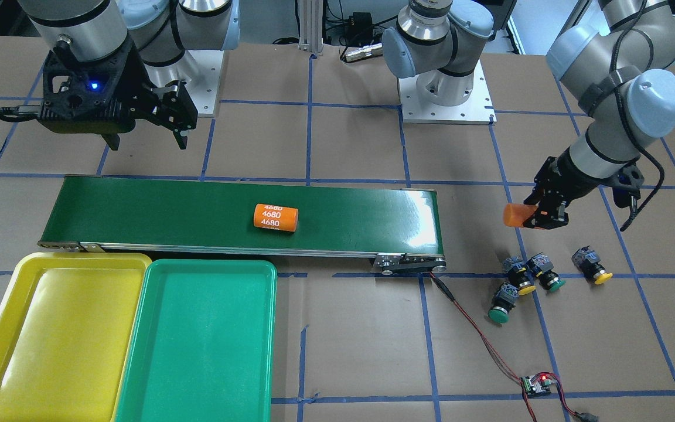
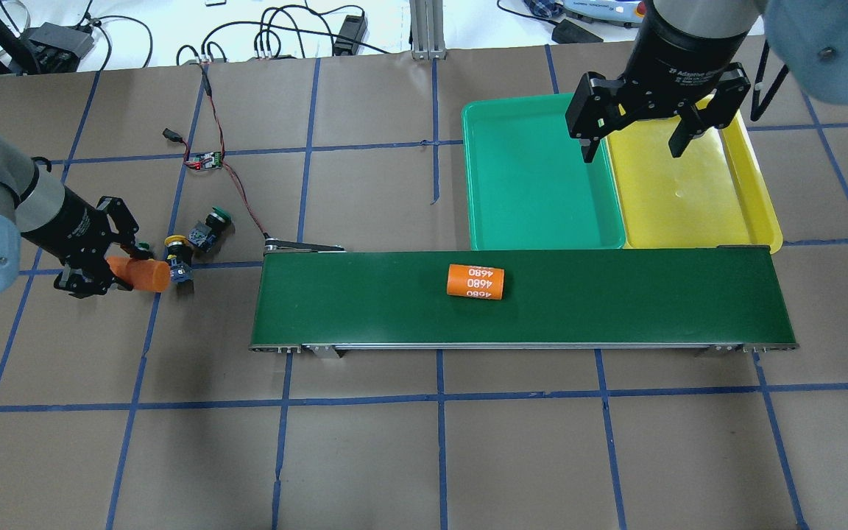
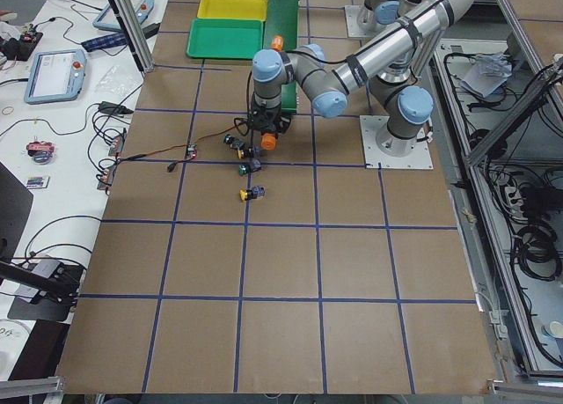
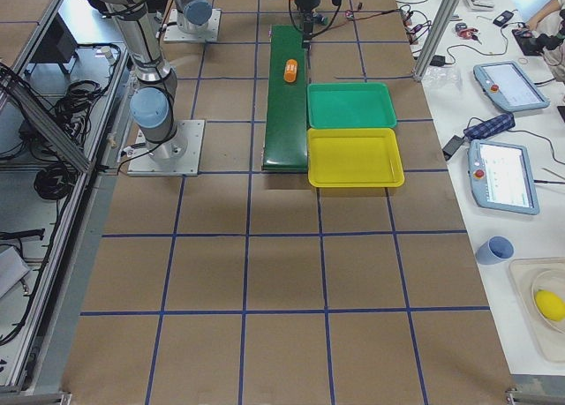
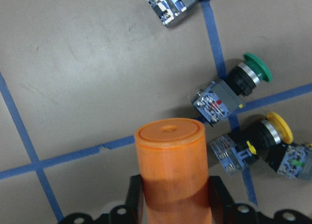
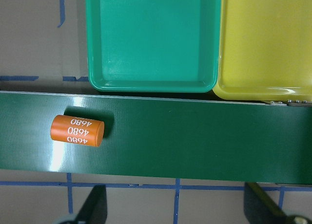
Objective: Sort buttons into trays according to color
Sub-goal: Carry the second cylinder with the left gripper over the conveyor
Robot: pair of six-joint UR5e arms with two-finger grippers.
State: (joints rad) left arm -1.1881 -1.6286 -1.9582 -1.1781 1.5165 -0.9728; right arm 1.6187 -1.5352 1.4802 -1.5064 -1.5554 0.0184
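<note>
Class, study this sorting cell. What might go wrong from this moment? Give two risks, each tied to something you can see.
1. The left end effector grips an orange cylinder, not a button. The yellow tray and green tray are both empty, so the wrong item may get binned.
2. The cylinder sticks out well past the grip, close to the clustered buttons. A low move could scatter them, and the closely packed ones may be hard to pick singly.

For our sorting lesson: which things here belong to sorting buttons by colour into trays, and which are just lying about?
Job: yellow buttons, green buttons, yellow tray, green tray.
Lying about: conveyor belt, marked orange cylinder, circuit board.
</note>
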